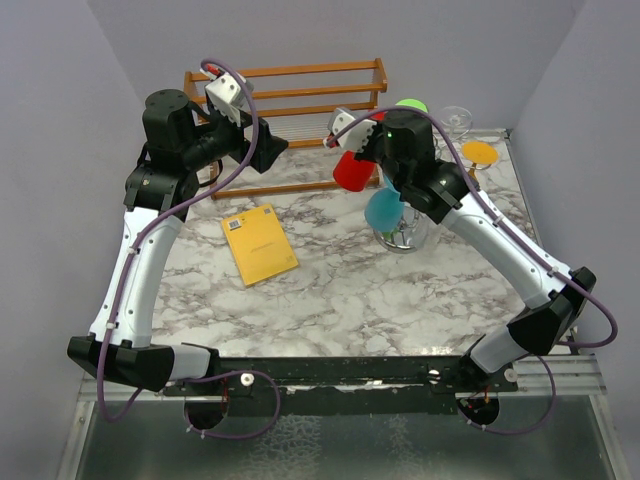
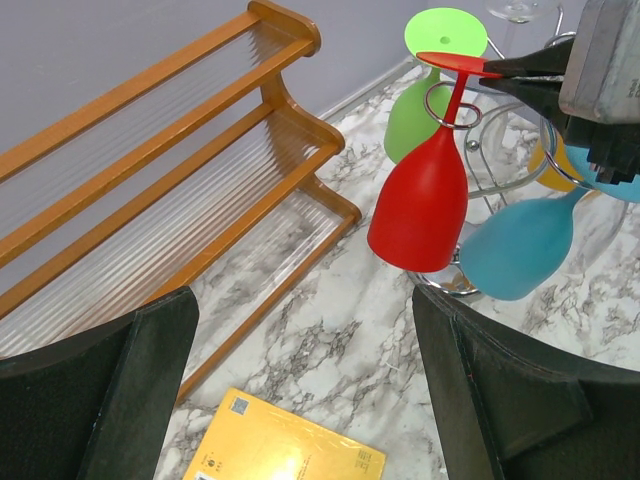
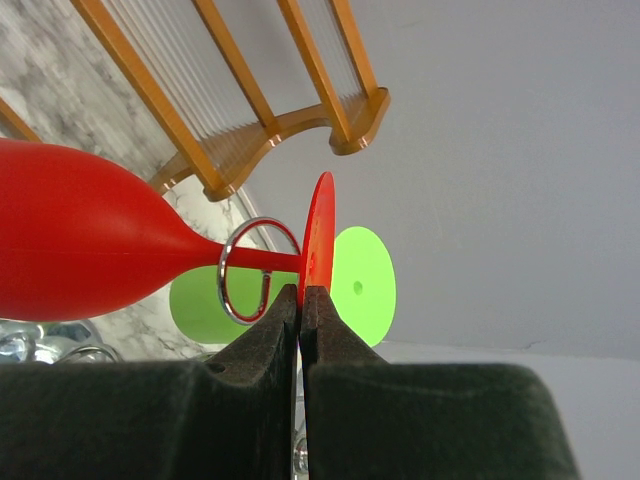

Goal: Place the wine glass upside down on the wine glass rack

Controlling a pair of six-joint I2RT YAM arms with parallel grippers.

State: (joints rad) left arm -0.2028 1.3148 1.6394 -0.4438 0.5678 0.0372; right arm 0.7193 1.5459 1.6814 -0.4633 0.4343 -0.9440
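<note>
Plain lavender-grey walls (image 1: 300,30) on three sides, no windows in view. White marble-pattern table (image 1: 350,290) with grey veins. Brown wooden slatted shelf rack (image 2: 305,130) stands on the table's far side, against the back wall. Black rail (image 1: 350,372) runs along the near edge, with a shiny grey panel (image 1: 330,440) below it (material unclear). Light is even and soft.

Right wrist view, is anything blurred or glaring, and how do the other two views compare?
Right wrist view: red wine glass sharp, wire ring glints, right end effector fingers dark. Left wrist view: streaky sheen between the wooden rack's slats. Top view: even light, soft shadows.
</note>
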